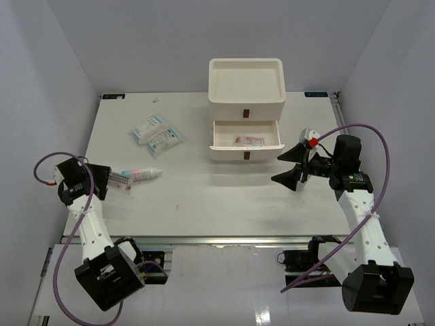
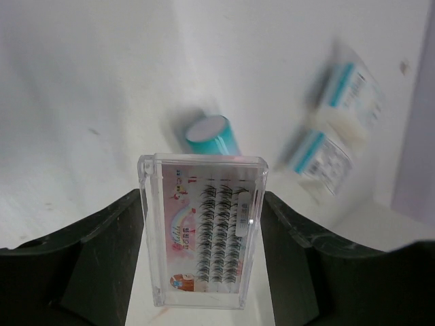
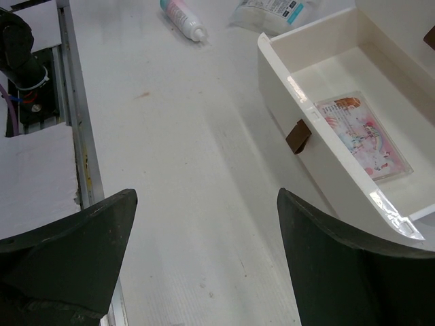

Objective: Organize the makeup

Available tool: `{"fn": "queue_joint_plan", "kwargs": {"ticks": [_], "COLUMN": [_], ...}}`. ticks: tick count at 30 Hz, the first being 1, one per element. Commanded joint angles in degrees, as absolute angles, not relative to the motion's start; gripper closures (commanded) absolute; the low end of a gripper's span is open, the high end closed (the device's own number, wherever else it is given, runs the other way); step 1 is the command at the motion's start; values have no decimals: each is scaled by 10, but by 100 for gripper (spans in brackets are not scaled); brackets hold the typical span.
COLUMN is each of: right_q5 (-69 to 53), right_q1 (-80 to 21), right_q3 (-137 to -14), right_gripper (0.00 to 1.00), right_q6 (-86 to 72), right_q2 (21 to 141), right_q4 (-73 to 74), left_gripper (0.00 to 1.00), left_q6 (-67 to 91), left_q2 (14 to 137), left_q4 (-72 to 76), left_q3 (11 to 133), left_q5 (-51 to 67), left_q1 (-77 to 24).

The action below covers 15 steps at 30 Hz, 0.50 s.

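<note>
1. Left arm (image 1: 92,227): rises from its base at the table's (image 1: 204,204) near edge and leans toward the left edge. The wrist is bent so the tool points right.
2. Left gripper (image 1: 114,180): low over the table by the left edge. Its black fingers (image 2: 115,251) press both long sides of a clear lash case (image 2: 204,217), gripping it.
3. Right arm (image 1: 363,217): rises from its base at the near edge, close to the right edge. The wrist is turned left.
4. Right gripper (image 1: 289,166): held above the table near the right edge, jaws spread wide, nothing between them.
</note>
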<state>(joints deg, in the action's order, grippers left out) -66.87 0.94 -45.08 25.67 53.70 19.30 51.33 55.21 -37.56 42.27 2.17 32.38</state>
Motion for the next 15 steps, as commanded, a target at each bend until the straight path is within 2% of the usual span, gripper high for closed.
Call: {"fn": "queue_joint_plan", "kwargs": {"ticks": [1,3,8,15], "right_q5": [-683,-683,-678,-677], "right_q1": [16,18,22,38], "right_q3": [-446,-445,-445,-443], "right_gripper": [10,10,10,10], "right_q6": [251,251,253,255], "right_q2": [526,526,528,527], "right_q4": [177,177,177,176], "left_gripper": [100,100,100,100], "left_q6": [509,517,503,357], "left_q2": [526,520,546,720], "left_q4": [-253,-201,-82,-106], "left_q3": [414,415,463,668], "left_q5": [304,337,293,261], "left_q1": [289,220,-11,-219]}}
